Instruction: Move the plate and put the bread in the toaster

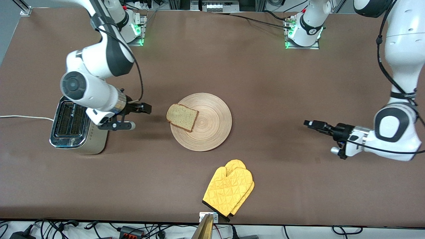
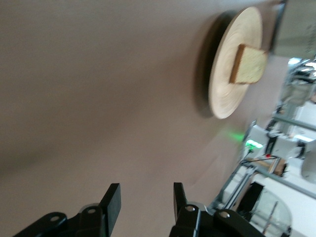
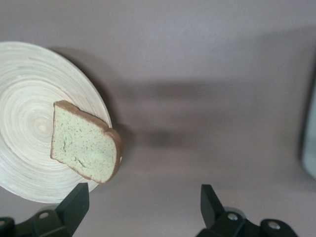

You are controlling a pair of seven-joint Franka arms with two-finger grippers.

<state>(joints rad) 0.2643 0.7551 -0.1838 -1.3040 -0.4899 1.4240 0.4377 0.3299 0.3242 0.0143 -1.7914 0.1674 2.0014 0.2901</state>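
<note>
The round light-wood plate (image 1: 212, 122) lies mid-table. The bread (image 1: 182, 117) lies flat on it and overhangs the rim toward the right arm's end. The toaster (image 1: 71, 124) stands at the right arm's end, its slots empty. My right gripper (image 1: 138, 116) is open and empty, high over the table between the toaster and the plate. In the right wrist view the gripper (image 3: 143, 197) is close to the bread (image 3: 84, 143) and the plate (image 3: 24, 128). My left gripper (image 1: 308, 123) is open and empty, over bare table toward the left arm's end. The left wrist view shows this gripper (image 2: 144, 195), with the plate (image 2: 227, 94) and the bread (image 2: 249, 64) farther off.
A yellow quilted oven mitt (image 1: 229, 191) lies near the table's front edge, nearer the front camera than the plate. The toaster's white cord (image 1: 23, 117) runs off the right arm's end of the table.
</note>
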